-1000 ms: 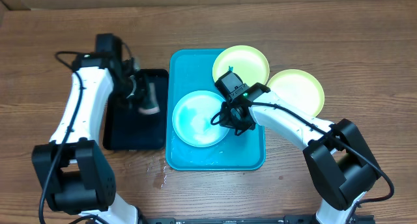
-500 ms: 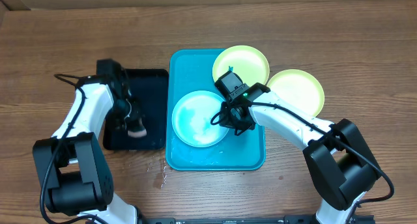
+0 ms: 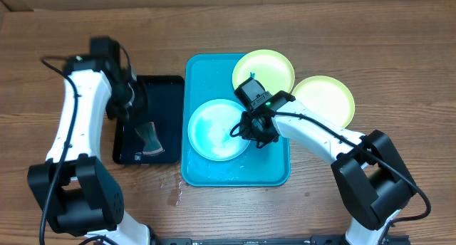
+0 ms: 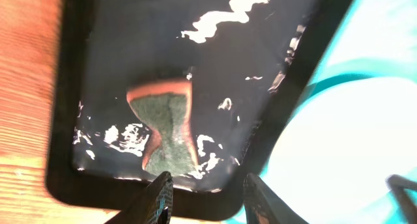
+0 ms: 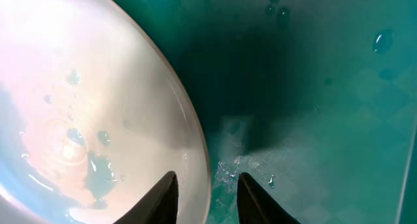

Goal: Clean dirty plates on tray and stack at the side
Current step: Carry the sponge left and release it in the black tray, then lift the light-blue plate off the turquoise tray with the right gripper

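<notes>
Wood table (image 3: pixel 399 53) carries everything. A turquoise tray (image 3: pixel 239 171) sits in the middle, wet with droplets. Just left of it lies a smaller black tray (image 3: pixel 164 88), also streaked with water.

One light blue plate (image 3: pixel 217 131) lies flat on the near half of the turquoise tray, with beads of water on its pale centre. A yellow-green plate (image 3: pixel 274 67) rests on the tray's far right corner and hangs over the rim. A second yellow-green plate (image 3: pixel 328 95) lies on the table to the right of the tray, its edge meeting the first.

A green sponge (image 3: pixel 149 140), pinched at the waist, lies loose in the near part of the black tray.

The right gripper (image 5: pixel 205 198) is down at the blue plate's right rim. Its fingers are apart, one over the plate and one over the tray floor. The left gripper (image 4: pixel 207 195) hangs above the black tray, fingers spread with nothing between them and the sponge below.
</notes>
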